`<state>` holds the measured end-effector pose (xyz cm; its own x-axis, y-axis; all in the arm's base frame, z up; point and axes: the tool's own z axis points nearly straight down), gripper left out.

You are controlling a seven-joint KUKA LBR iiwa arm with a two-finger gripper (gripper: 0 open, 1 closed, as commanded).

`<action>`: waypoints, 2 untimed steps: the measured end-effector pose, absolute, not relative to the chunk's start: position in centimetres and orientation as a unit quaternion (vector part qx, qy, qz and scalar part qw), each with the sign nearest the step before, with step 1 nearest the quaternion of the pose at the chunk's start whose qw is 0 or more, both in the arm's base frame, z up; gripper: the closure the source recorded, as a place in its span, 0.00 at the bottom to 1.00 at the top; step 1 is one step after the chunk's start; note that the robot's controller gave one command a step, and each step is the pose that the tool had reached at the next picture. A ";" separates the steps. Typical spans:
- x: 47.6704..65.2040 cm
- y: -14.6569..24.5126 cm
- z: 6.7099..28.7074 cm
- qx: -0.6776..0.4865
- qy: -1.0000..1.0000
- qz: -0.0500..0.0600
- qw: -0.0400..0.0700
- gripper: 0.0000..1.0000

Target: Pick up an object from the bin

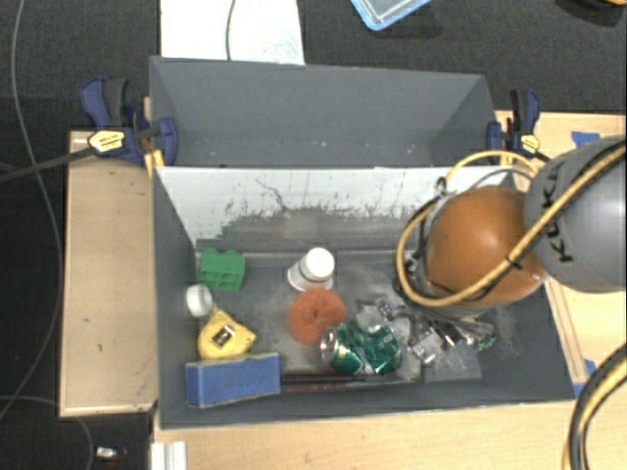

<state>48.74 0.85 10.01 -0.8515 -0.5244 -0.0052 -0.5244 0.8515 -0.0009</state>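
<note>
Grey arm [588, 213], orange wrist cover [480, 248].
Black KUKA lettering [560, 233] on the shell; yellow and black cables [487, 157] round the dome.

Robotics lab, grey metal bin [323, 116] of test oddments, KUKA arm [578, 213]; black matting [59, 27]

The gripper [439, 339] hangs low at the four o'clock of the bin [313, 116]. A crumpled green wrapper [364, 351] lies just at its nine o'clock, an orange fuzzy ball [316, 314] towards ten o'clock, and a white-capped bottle [313, 267] beyond.
</note>
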 end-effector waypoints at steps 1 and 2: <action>48.2 1.7 6.9 -0.378 0.926 -0.002 0.002 0.00; 48.0 2.0 7.2 -0.282 0.959 -0.001 0.005 1.00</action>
